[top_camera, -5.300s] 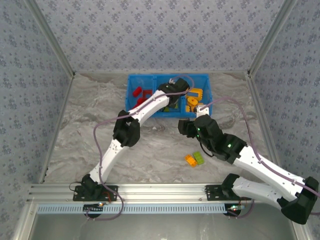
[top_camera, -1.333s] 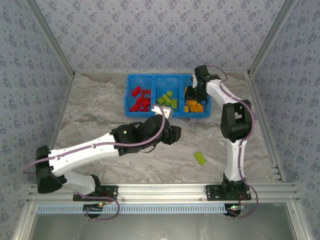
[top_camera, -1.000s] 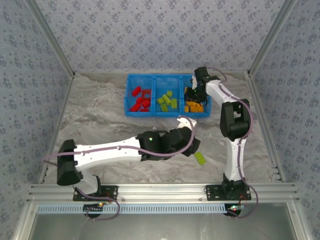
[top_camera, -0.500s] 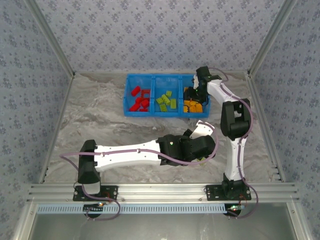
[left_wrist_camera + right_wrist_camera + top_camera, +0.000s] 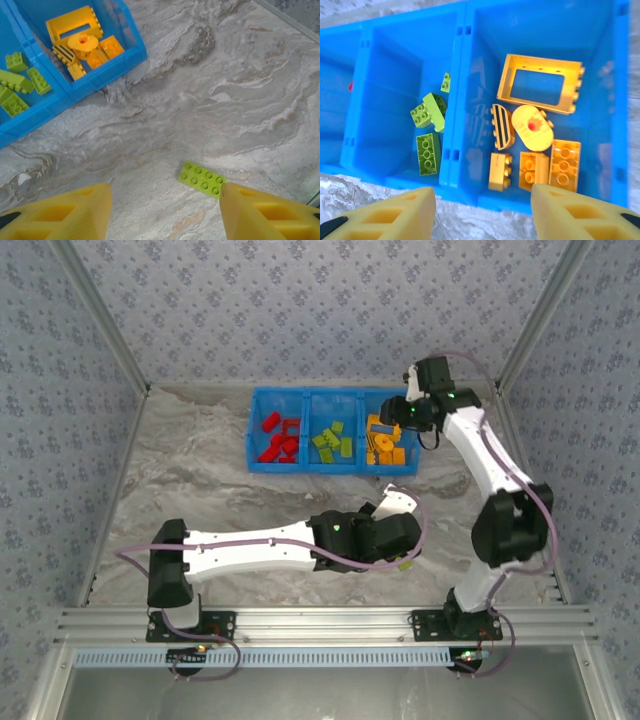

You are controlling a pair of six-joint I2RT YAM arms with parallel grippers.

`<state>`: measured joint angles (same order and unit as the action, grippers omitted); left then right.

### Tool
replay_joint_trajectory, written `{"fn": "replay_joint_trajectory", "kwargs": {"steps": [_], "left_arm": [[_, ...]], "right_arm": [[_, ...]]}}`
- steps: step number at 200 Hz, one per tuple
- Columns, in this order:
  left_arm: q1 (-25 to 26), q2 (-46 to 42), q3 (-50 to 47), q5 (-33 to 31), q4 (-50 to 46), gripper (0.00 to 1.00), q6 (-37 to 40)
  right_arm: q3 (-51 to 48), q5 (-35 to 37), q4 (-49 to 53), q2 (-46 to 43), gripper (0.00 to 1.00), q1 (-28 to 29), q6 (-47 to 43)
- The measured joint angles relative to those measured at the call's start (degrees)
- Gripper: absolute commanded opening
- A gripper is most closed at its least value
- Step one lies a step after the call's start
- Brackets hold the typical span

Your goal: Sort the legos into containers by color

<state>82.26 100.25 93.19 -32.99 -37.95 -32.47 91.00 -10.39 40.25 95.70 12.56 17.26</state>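
A flat lime green lego lies alone on the marble table, just inside my left gripper's right finger. My left gripper hovers over it, open and empty, and in the top view it is reached out far to the right. The blue tray holds the containers: red legos left, green legos middle, orange legos right. My right gripper stands open and empty above the tray's wall, looking down on the orange legos and green legos.
The left arm lies across the table's near middle. The right arm arches along the right side. The tray corner sits up and left of the lone brick. Metal frame posts border the table.
The left arm swung right and rose over the lone green lego. The right gripper opened and drew back from the orange compartment, its arm shifting to the right.
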Motion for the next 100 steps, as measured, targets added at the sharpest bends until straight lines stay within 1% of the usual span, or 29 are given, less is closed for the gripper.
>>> {"fn": "replay_joint_trajectory", "kwargs": {"steps": [31, 70, 100], "left_arm": [[-2.9, -4.0, -7.0, 3.7, 2.1, 0.60, -3.2], [-6.8, -8.9, -16.0, 8.7, 4.9, 0.60, -8.3], [-9.5, -8.9, -18.8, 15.5, 6.7, 0.64, -12.1]], "right_arm": [[-11.8, 6.7, 1.6, -14.4, 0.58, 3.6, 2.8], [-25.3, 15.1, 8.1, -32.0, 0.59, 13.8, 8.2], [-31.3, 21.4, 15.4, -41.2, 0.60, 19.9, 14.6]]}}
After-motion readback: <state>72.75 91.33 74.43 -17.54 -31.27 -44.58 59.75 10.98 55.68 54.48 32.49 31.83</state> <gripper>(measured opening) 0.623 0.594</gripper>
